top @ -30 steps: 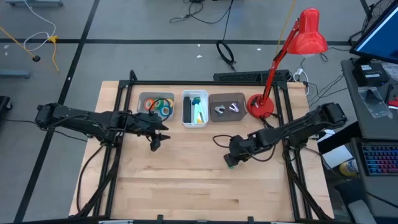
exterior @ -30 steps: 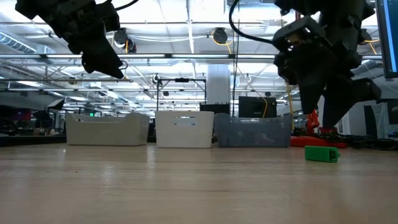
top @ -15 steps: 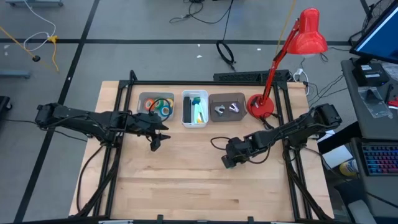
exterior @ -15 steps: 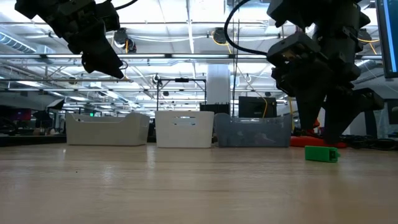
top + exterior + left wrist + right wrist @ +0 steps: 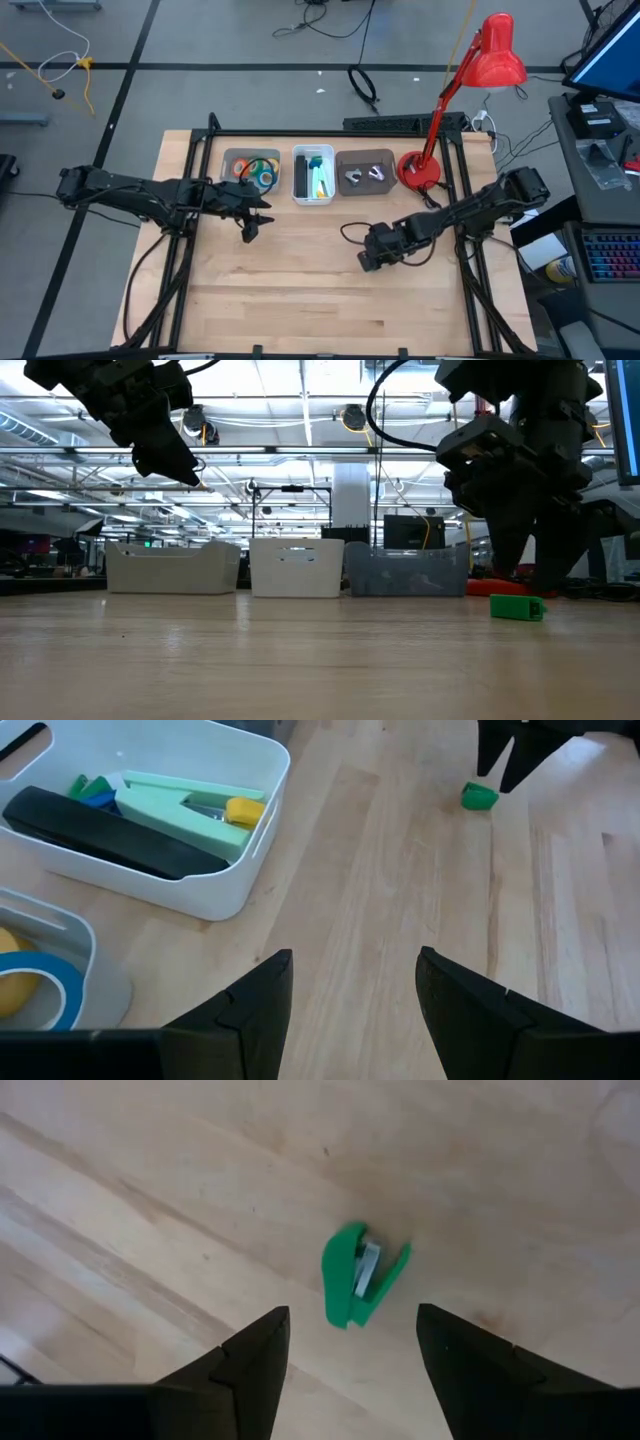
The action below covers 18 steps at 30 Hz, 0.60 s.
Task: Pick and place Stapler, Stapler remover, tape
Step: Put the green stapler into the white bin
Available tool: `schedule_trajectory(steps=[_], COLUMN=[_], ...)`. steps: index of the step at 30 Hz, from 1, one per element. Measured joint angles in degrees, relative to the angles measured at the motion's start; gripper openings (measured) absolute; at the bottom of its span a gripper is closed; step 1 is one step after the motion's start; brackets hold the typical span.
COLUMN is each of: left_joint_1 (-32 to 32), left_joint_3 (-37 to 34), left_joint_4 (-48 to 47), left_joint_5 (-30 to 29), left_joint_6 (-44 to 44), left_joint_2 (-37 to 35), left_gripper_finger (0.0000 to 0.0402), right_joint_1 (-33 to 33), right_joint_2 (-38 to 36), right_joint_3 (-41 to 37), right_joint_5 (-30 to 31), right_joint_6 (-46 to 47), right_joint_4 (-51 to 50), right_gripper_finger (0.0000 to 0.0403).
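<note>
Green stapler (image 5: 358,1277) between open right fingers (image 5: 253,1370).

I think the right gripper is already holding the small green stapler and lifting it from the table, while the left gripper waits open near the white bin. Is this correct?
Not quite. The right gripper holds nothing: in the right wrist view its jaws stand open above the small green stapler, which lies on the table. The left gripper does wait open near the white bin.

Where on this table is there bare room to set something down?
The near half of the table, below both arms, is bare wood. Crowded: the far edge, with three bins and lamp base, and around the green stapler remover under the right gripper.
</note>
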Motion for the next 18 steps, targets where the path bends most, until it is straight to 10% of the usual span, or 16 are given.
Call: schedule_trajectory(steps=[18], left_joint_1=[0.0], left_joint_3=[0.0], left_joint_4=[0.3], left_joint_5=[-0.6], left_joint_6=[0.4], left_joint_2=[0.0], left_gripper_finger=[0.0212], right_joint_1=[1.7], right_joint_2=[5.9], right_joint_3=[0.2], right_joint_5=[-0.1], right_joint_6=[0.5], right_joint_4=[4.1], right_gripper_finger=[0.0212])
